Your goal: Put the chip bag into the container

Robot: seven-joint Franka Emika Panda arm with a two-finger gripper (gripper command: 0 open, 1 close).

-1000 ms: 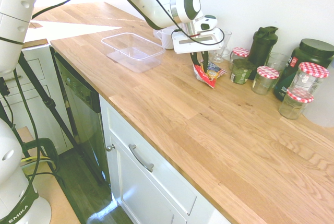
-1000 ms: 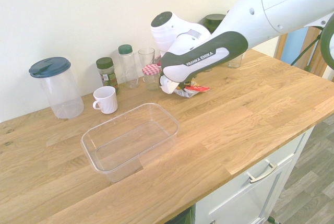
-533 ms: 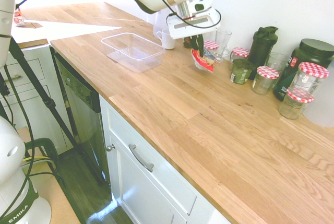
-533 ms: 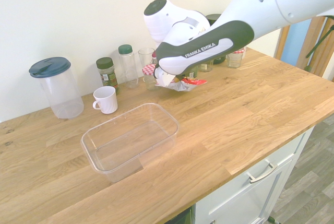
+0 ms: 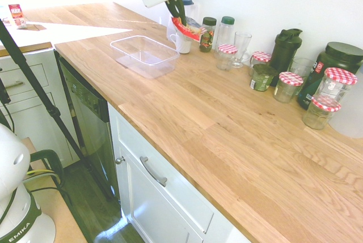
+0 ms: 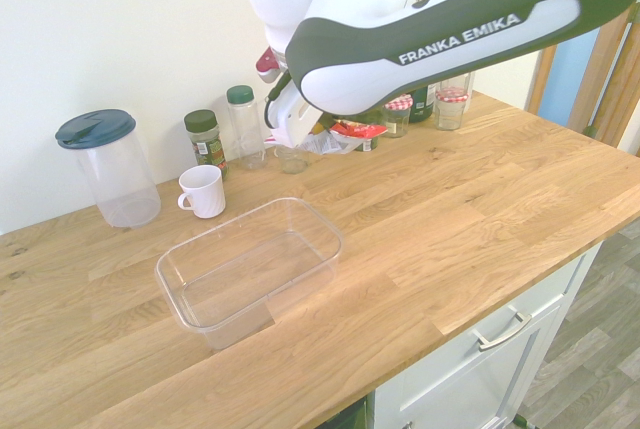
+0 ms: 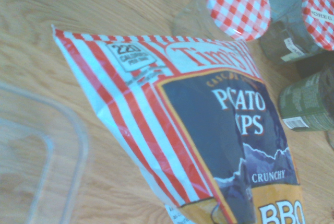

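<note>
Tool (image 5: 178,12) pinched shut on the chip bag (image 5: 186,29) — bag hangs in the air under the tool, above the desk (image 5: 227,124). Container (image 5: 144,55) sits on the desk below and beside the tool, nothing inside; white mug (image 6: 203,190) just behind it.

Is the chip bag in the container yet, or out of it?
Out. The chip bag hangs in the air from the shut gripper, beside the mug and off to one side of the container, which lies empty.
</note>
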